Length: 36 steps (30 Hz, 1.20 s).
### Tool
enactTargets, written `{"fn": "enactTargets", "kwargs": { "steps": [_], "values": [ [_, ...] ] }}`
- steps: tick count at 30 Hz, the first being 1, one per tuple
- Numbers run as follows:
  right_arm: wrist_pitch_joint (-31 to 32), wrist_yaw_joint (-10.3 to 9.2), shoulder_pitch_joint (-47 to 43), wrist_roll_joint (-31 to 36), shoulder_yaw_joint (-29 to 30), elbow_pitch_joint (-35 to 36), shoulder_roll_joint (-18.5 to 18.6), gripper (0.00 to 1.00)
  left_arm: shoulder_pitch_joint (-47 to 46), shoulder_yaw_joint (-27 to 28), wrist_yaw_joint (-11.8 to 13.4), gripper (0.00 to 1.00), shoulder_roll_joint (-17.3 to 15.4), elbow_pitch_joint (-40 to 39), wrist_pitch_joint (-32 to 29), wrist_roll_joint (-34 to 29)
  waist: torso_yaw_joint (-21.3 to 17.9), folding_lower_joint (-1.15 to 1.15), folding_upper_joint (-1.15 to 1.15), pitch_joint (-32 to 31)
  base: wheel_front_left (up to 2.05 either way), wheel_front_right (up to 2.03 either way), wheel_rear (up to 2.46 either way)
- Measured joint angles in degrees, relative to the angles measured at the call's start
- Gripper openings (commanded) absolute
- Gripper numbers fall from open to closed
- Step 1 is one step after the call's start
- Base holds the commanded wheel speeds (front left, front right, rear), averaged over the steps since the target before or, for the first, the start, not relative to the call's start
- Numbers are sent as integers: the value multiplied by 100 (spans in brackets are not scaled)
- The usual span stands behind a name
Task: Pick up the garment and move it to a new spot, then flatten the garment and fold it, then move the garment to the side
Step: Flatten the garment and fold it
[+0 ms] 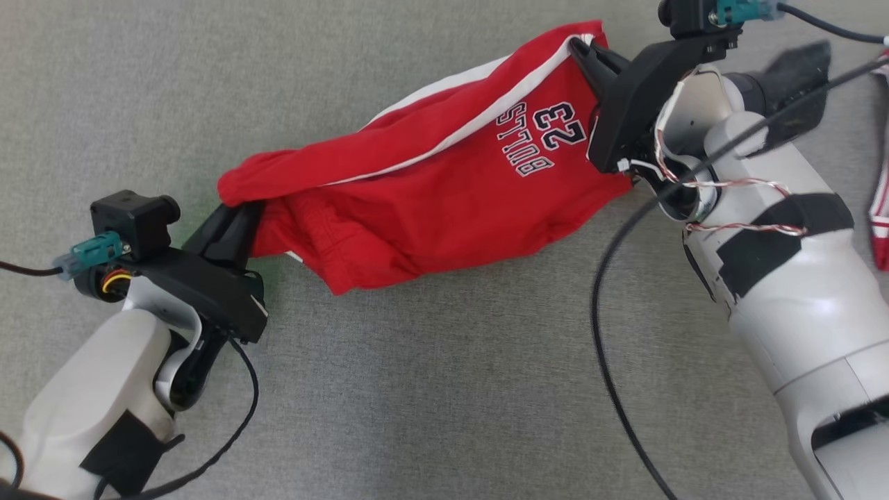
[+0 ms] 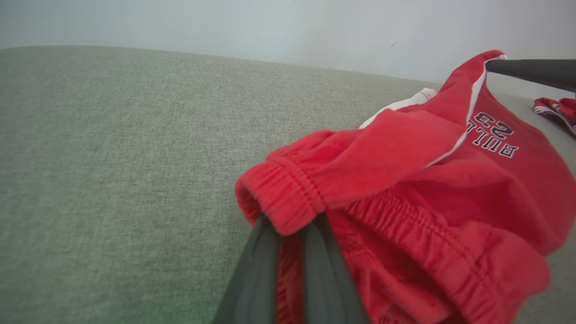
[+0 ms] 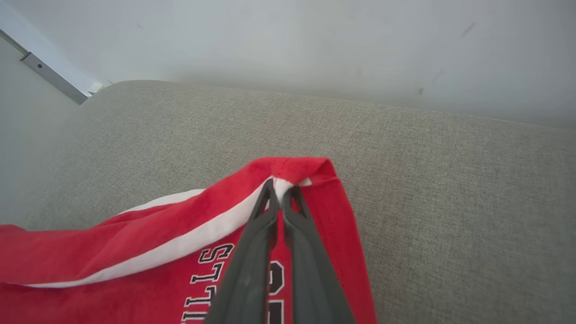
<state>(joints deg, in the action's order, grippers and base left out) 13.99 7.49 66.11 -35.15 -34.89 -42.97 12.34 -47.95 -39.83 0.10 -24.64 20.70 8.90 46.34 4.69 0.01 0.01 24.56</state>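
Note:
The garment (image 1: 430, 201) is a pair of red shorts with a white side stripe and "BULLS 23" lettering, stretched slantwise between both arms above the grey fabric surface. My left gripper (image 1: 236, 208) is shut on its elastic waistband at the lower left; in the left wrist view the fingers (image 2: 315, 270) run under the gathered waistband (image 2: 288, 198). My right gripper (image 1: 580, 48) is shut on the leg hem corner at the upper right; the right wrist view shows both fingertips (image 3: 270, 193) pinching the white stripe at the hem (image 3: 292, 168). The middle of the shorts sags downward.
Grey woven fabric (image 1: 417, 389) covers the whole work surface. Another red and white cloth (image 1: 882, 208) lies at the right edge, also seen as a cloth (image 2: 555, 108) in the left wrist view. A black cable (image 1: 604, 347) hangs from the right arm. A pale wall (image 3: 315, 45) rises behind.

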Motion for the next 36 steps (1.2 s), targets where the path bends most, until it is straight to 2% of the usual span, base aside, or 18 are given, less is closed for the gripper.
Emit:
{"fn": "enactTargets", "kwargs": {
  "steps": [8,9,10,11,12,15,21,30,36],
  "values": [
    [-401,0,327,-230,-464,-813,-111,0,-143,-108,-170,0,216,524,190,-26,93,0,0,65,0,0,0],
    [-459,0,339,-265,-524,-859,-110,17,-141,-115,-203,0,226,580,203,-27,89,-1,0,40,0,0,0],
    [-542,0,350,-291,-572,-891,-108,76,-140,-114,-203,46,238,631,257,-43,85,-1,0,14,0,0,0],
    [-583,0,352,-376,-602,-939,-112,100,-133,-105,-202,89,252,661,302,-48,81,-1,0,-17,0,0,0],
    [-601,0,343,-433,-660,-976,-114,100,-113,-99,-196,100,254,678,337,-51,75,-1,0,-50,0,0,0],
    [-810,0,247,-643,-754,-990,-87,100,67,-64,-119,100,258,675,464,-120,57,-1,0,-169,0,0,0],
    [-1260,0,-125,-985,-947,-884,135,100,644,186,240,100,229,244,586,-360,27,-2,-1,-494,0,0,0],
    [-1920,0,-927,-1299,-1015,-672,500,100,2026,1032,890,100,223,-1191,604,-1273,-10,-2,-1,-1064,0,0,0],
    [-2452,0,-1572,-1329,-811,-613,701,100,3022,1577,1162,100,464,-1871,608,-1867,-13,-3,-1,-1482,0,0,0]
  ]
}}
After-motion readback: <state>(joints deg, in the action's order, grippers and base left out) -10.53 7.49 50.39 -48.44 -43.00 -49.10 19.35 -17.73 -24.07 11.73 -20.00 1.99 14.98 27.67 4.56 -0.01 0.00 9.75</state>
